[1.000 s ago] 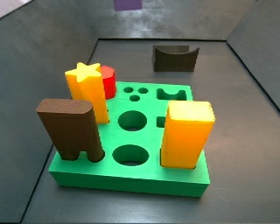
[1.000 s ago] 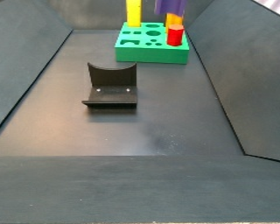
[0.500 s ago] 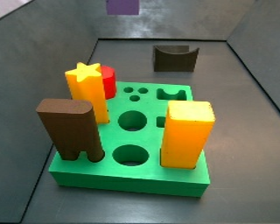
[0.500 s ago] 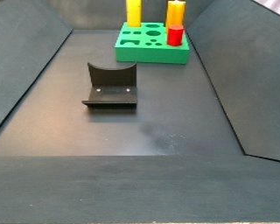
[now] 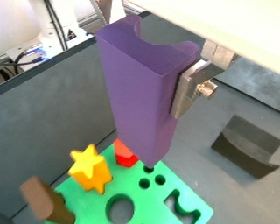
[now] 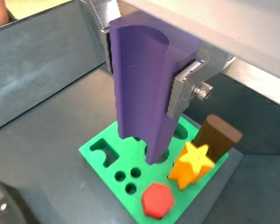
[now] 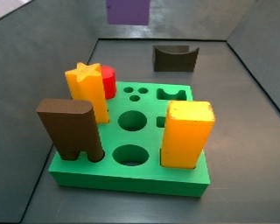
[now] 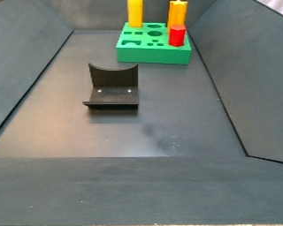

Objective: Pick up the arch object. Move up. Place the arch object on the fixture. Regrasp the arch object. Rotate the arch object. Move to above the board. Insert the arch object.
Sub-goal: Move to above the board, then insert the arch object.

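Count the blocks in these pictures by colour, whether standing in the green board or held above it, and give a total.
Purple: 1, the arch object, held upright in the tool above the board
Yellow: 1, star block
Orange-yellow: 1, square block
Dark brown: 1, tall block
Red: 1, short peg
Total: 5

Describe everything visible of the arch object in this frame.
The arch object is a long, smooth, matte purple block with a curved notch along one side. It hangs upright, clamped in the gripper, whose silver finger presses its side. Its lower end hangs above the board, touching nothing else. In a side view only its bottom end shows.
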Tool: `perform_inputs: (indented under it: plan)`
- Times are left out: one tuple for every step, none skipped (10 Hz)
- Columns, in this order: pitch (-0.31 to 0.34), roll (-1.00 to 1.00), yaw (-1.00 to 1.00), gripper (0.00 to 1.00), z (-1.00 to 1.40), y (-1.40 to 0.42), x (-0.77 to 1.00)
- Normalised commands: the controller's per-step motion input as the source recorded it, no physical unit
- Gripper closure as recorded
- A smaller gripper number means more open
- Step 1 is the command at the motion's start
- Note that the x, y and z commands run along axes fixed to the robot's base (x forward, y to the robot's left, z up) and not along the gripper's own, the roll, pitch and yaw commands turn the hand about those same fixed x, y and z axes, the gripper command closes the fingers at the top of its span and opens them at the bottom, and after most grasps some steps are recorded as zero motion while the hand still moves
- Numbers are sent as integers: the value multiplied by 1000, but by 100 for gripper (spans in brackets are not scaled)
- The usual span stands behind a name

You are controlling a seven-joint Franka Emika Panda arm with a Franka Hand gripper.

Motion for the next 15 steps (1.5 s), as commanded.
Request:
perform_inputs:
  plan:
    - [150,80,11,100,51,-256,158]
    - [59,130,-120,100,-611,191,531]
    - [69,121,-131,100,-549,183,526]
    - [106,140,-134,100,-426,100,654]
    - [113,133,-140,100,-443,51,683]
    - [110,71,-197,100,-406,11,666]
    - [106,21,-251,100,-343,26,623]
    - [93,19,-231,100,-377,100,529]
    - [64,0,-169,100,-411,191,294]
    - [19,-3,-114,100,-454,197,166]
    - [0,0,-54,100,-474,109,126]
    - [0,-7,-43,100,-420,60,106]
    - [0,-20,-51,100,-357,40,83]
    - [0,-16,-37,100,-334,40,34]
    - [-6,-3,-3,100,-309,49,0]
